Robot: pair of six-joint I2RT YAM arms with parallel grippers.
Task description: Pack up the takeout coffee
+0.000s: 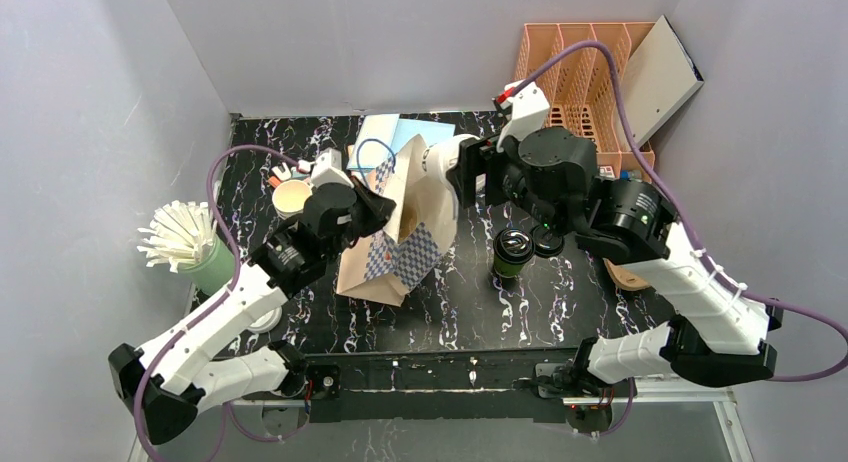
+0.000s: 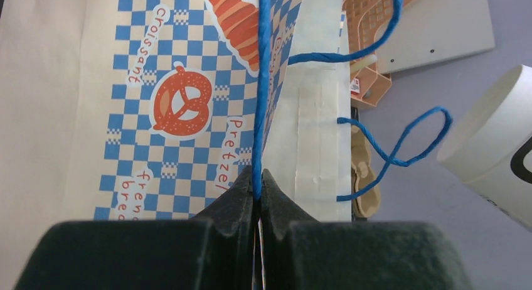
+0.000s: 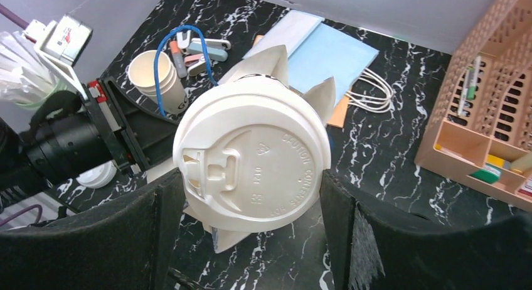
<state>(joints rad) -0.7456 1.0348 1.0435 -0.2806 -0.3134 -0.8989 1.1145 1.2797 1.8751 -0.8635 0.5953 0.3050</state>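
At the bag (image 1: 400, 252), my left gripper (image 2: 257, 180) pinches its handle (image 2: 260, 83) to hold the mouth open, my right gripper (image 3: 251, 196) clamps a white cup (image 3: 251, 152) above it, and the green cup (image 1: 512, 254) stands alongside.

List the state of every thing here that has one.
Left pincer: shut on the bag's blue handle.
Right pincer: closed around the white-lidded cup.
Paper bag: standing, mouth open.
Dark green cup: upright, not held.
Cream cups: stacked, upright.
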